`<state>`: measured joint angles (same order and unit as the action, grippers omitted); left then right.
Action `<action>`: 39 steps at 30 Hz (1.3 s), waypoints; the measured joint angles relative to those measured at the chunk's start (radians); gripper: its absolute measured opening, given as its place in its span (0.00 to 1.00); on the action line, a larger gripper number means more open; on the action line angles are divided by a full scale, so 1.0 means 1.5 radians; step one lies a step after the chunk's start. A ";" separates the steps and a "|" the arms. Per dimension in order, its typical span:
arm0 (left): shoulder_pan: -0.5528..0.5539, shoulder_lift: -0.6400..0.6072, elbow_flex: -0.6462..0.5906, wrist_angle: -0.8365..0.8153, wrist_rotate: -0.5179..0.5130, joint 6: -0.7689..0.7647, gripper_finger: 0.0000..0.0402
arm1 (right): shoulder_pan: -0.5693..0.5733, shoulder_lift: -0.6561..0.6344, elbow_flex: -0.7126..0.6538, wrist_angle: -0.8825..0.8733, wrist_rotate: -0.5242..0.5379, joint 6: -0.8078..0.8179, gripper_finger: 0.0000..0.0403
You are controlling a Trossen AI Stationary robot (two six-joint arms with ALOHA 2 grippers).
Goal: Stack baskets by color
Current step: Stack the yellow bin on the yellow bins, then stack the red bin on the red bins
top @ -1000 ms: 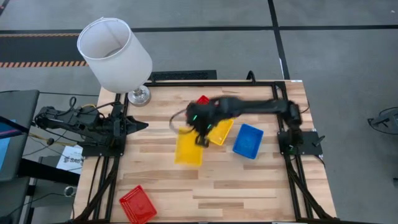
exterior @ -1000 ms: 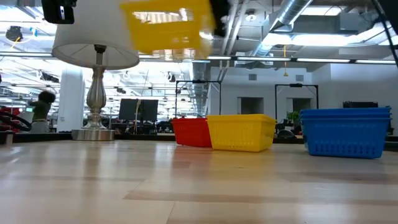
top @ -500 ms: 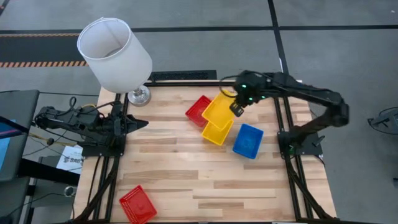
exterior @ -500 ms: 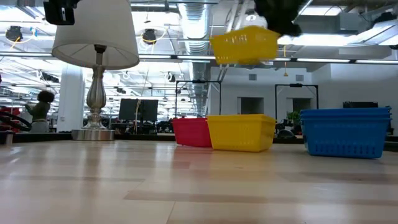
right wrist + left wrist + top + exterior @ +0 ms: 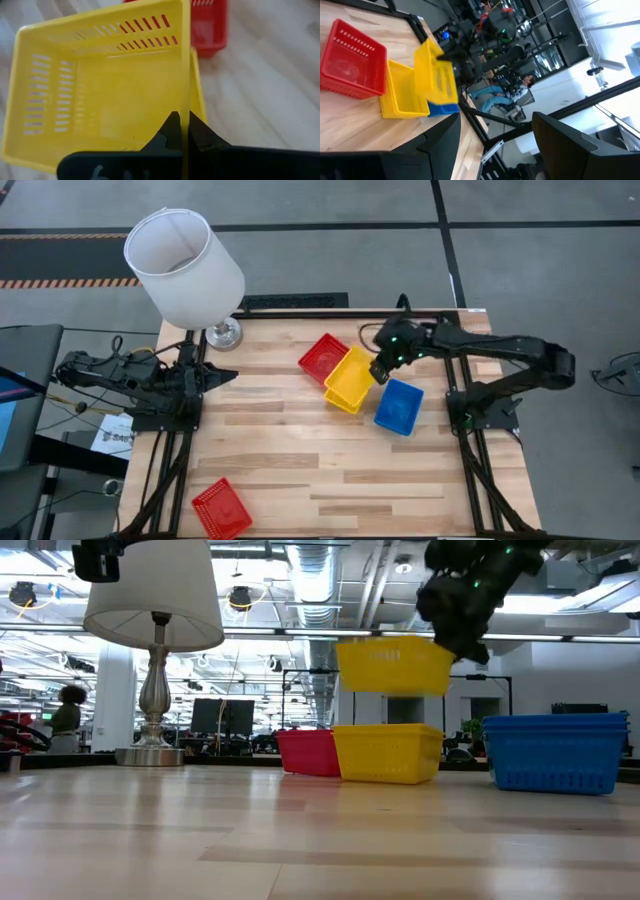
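Wooden slats formed the work table point(image 5: 300, 460), with a white lamp point(image 5: 183, 255) at its 11 o'clock corner. Near the table's 1 o'clock, the right gripper point(image 5: 381, 367) was pinching the rim of a yellow basket point(image 5: 393, 664), its fingers pressed together on that wall. The carried basket hung clear above a second yellow basket point(image 5: 388, 752) resting on the table. A red basket point(image 5: 321, 355) sat just beside that one toward 10 o'clock, the blue stack point(image 5: 399, 406) toward 4 o'clock, and a lone red basket point(image 5: 221, 508) lay at 7 o'clock. The left gripper point(image 5: 222, 379) waited at the 9 o'clock edge, jaws spread. Risk noted: the held basket appeared slightly offset and held by one edge only; released askew, it could ride on the lower rim or tip against the red neighbour rather than nest.
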<state>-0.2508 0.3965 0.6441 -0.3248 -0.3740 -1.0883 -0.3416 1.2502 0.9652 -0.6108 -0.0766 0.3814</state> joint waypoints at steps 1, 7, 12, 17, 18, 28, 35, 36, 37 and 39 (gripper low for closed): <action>0.000 0.000 0.000 0.000 -0.003 -0.001 0.58 | 0.001 0.013 -0.005 0.004 -0.001 -0.010 0.01; 0.000 0.000 0.000 0.000 -0.008 -0.004 0.58 | -0.007 0.098 -0.007 0.049 -0.028 -0.086 0.01; 0.000 0.000 0.000 0.000 -0.019 -0.015 0.58 | -0.023 0.157 -0.007 0.062 -0.067 -0.119 0.01; 0.000 0.000 0.000 0.000 -0.021 -0.022 0.58 | -0.030 0.171 -0.007 0.051 -0.094 -0.125 0.01; 0.000 0.000 0.000 0.000 -0.021 -0.022 0.58 | -0.029 0.172 -0.007 0.043 -0.095 -0.125 0.02; 0.000 0.000 0.000 -0.001 -0.020 -0.016 0.58 | -0.026 0.170 -0.006 -0.006 -0.095 -0.098 0.26; 0.000 0.005 0.000 -0.095 0.084 -0.052 0.58 | -0.018 0.109 0.017 -0.018 -0.061 -0.066 0.55; 0.000 0.010 0.000 -0.120 0.106 -0.067 0.58 | -0.015 0.095 0.027 -0.016 -0.051 -0.059 0.57; 0.000 0.019 0.000 -0.150 0.132 -0.085 0.58 | -0.011 0.080 0.037 -0.017 -0.042 -0.053 0.58; -0.002 0.047 0.000 -0.212 0.189 -0.125 0.58 | 0.001 0.054 0.061 -0.015 -0.018 -0.045 0.59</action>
<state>-0.2531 0.4664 0.6441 -0.6427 -0.0905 -1.2751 -0.3405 1.3317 1.0566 -0.6329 -0.1030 0.3132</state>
